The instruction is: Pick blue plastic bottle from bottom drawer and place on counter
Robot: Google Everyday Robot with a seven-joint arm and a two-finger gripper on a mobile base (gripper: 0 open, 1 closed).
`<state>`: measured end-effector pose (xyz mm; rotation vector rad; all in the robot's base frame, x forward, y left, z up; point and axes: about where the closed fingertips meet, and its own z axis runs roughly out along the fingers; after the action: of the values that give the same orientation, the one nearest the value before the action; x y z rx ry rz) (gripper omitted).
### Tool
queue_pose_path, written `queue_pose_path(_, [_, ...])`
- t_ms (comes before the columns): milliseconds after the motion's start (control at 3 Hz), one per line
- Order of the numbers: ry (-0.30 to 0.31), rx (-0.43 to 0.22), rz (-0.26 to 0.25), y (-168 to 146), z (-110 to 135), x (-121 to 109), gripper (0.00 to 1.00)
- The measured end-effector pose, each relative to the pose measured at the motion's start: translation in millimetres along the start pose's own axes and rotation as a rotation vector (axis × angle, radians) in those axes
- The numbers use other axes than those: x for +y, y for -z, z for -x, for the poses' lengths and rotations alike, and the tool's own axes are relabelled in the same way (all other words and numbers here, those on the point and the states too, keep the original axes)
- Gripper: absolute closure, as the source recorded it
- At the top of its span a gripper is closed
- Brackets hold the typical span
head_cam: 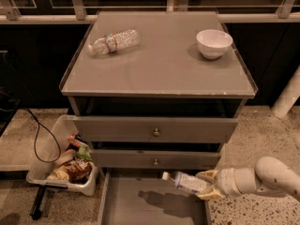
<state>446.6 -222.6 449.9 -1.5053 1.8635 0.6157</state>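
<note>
The blue plastic bottle (184, 182), with white cap and pale label, is held tilted, cap to the left, above the open bottom drawer (136, 205). My gripper (206, 185) comes in from the lower right and is shut on the bottle's base end. The bottle casts a shadow on the drawer's grey floor. The counter (164, 64) is the cabinet's grey top, well above the gripper.
A crinkly clear bottle (115, 41) lies on the counter's back left and a white bowl (213, 43) stands at its back right. Two upper drawers with round knobs (156, 132) are slightly open. A white bin of snacks (65, 165) sits on the floor at left.
</note>
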Motion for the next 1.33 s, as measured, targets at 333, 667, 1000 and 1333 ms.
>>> queue_pose_path(333, [0.019, 0.013, -0.025, 40.8, 31.0, -14.9, 1.0])
queue_pose_path(667, [0.046, 0.029, -0.063, 85.7, 64.2, -28.8, 1.0])
queue_pose_path(1000, [0.058, 0.029, -0.056, 92.0, 69.7, -23.1, 1.0])
queue_pose_path(1333, [0.147, -0.009, -0.071, 135.8, 115.2, -9.9, 1.0])
